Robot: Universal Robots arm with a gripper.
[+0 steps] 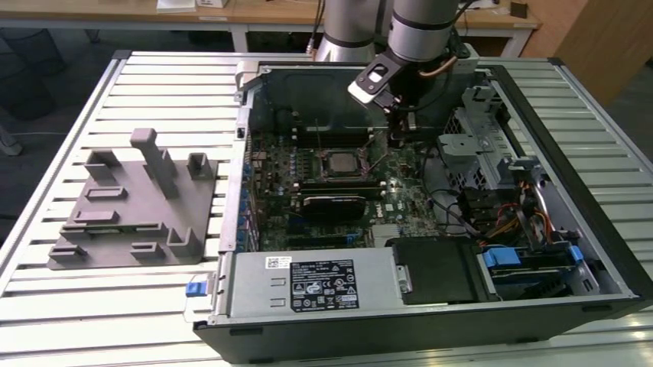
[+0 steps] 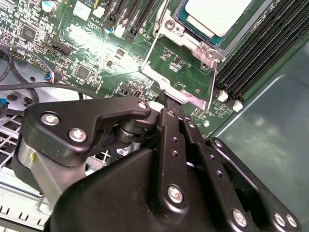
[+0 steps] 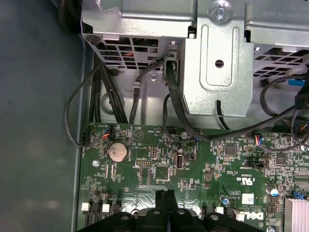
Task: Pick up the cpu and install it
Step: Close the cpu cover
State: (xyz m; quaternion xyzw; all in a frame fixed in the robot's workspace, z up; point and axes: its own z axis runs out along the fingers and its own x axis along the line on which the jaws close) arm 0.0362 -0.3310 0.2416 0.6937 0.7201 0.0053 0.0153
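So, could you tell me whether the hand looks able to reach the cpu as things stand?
Probably yes. The hand is close beside the cpu, whose silver top lies bare with a raised socket lever between them. The metal frame hugs its edges, though, so gripping its sides looks doubtful.

case (image 1: 612, 252) sits on table (image 1: 153, 69), holder block (image 1: 133, 206) beside it on the exterior view's left; cpu (image 1: 338, 162) lies in socket (image 2: 170, 26) on motherboard (image 1: 393, 202) mid-case, gripper (image 1: 396, 141) over the board just to its exterior view's right, power supply (image 1: 306, 283) along near edge, drive cage (image 1: 490, 153) far right
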